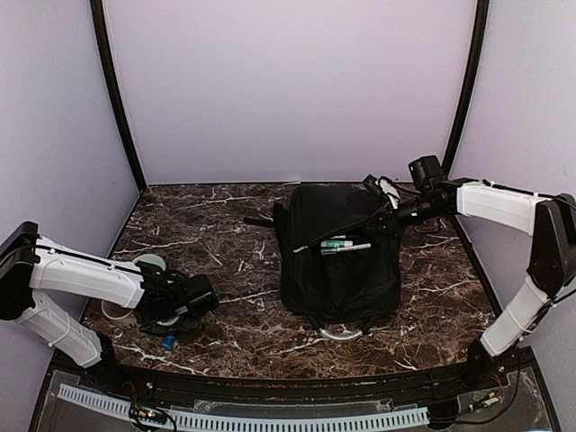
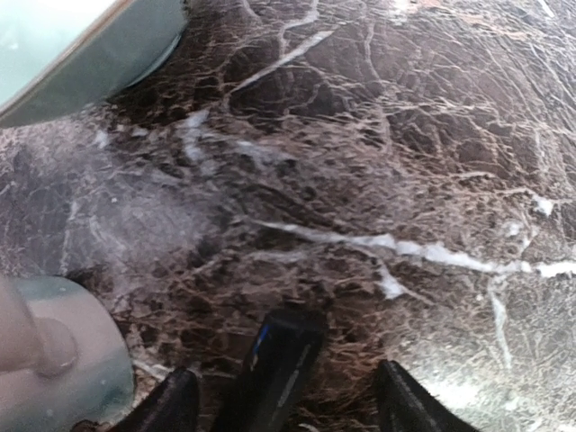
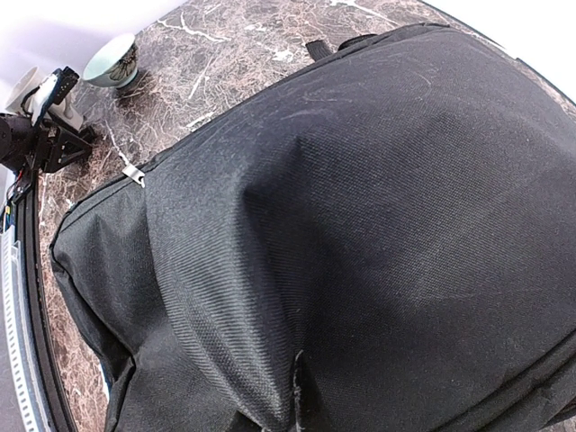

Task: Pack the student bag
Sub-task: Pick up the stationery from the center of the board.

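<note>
The black student bag [image 3: 360, 225] fills the view; a pale bowl [image 3: 112, 61] sits beyond.

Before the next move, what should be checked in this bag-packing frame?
1. Student bag lying flat on the table: ok.
2. Pens fully inside the bag: cannot tell; they show on its upper face.
3. Right gripper holding the bag: cannot tell.
4. Left gripper open: ok.
5. Small dark item between its jaws, not clamped: ok.
</note>
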{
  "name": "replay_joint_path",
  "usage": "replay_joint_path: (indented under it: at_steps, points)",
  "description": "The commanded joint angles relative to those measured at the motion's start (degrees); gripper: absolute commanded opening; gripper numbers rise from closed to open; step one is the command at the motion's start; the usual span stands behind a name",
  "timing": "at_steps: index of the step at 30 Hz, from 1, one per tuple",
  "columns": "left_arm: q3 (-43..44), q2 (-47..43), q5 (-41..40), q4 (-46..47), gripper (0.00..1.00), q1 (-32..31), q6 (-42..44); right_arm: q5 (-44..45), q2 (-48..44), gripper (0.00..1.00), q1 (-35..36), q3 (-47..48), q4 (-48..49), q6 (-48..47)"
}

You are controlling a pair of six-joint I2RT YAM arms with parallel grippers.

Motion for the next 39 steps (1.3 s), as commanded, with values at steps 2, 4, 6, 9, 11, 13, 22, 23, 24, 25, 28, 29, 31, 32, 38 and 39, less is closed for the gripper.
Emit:
replay_joint_path:
  at_steps: [2,4,6,9,11,13,22,23,24,25,28,29,31,32,38,39]
  points:
    - [-1.98,4.22,7.27,1.73,0.62,-0.74,2.43,-4.44,-0.10,0.00,0.44,2.25,1.47,0.11]
    - [-1.03,4.89,7.46,2.36,0.58,-1.48,3.26,-4.35,-0.26,0.00,0.48,2.25,1.46,0.14]
    - [-0.10,5.74,7.90,3.32,0.53,-2.46,4.30,-4.27,-0.21,0.00,0.51,2.25,1.42,0.12]
    - [2.06,7.36,8.51,4.31,0.50,-4.26,5.88,-4.26,-0.17,0.00,0.44,2.29,1.42,0.02]
    - [3.60,8.38,9.52,6.09,0.49,-5.39,7.46,-4.33,-0.15,0.00,0.50,2.27,1.35,0.03]
    - [4.50,9.46,11.35,7.53,0.47,-5.96,9.24,-4.42,-0.10,0.00,0.44,2.33,1.38,-0.05]
    - [4.13,10.31,19.76,5.93,0.53,-7.82,13.59,-4.46,-0.11,0.00,0.44,2.33,1.35,-0.01]
    - [4.13,10.03,20.12,5.06,0.53,-8.14,13.70,-4.56,-0.11,0.00,0.44,2.38,1.39,0.01]
    - [4.02,9.62,20.58,4.50,0.53,-8.31,13.78,-4.64,-0.11,0.00,0.45,2.42,1.34,0.02]
    - [3.78,9.17,21.00,4.20,0.52,-8.34,13.81,-4.78,-0.10,0.00,0.51,2.47,1.29,0.02]
    - [3.52,8.10,21.40,3.30,0.49,-8.35,13.59,-4.90,-0.10,0.00,0.45,2.60,1.20,-0.07]
    - [3.56,7.87,21.35,3.15,0.48,-8.35,13.75,-4.92,-0.11,0.00,0.52,2.60,1.16,-0.07]
    - [3.83,7.79,21.53,3.20,0.45,-8.35,14.11,-4.80,-0.10,0.00,0.52,2.52,1.25,-0.07]
    - [3.99,8.03,21.78,3.24,0.43,-8.35,14.16,-4.83,-0.12,0.00,0.53,2.51,1.26,0.00]
    - [6.17,11.01,22.97,3.15,0.31,-8.35,15.54,-5.05,-0.10,0.00,0.55,2.64,1.19,0.02]
    - [6.89,11.45,22.10,3.02,0.28,-8.35,15.57,-5.08,-0.11,0.00,0.53,2.61,1.19,0.02]
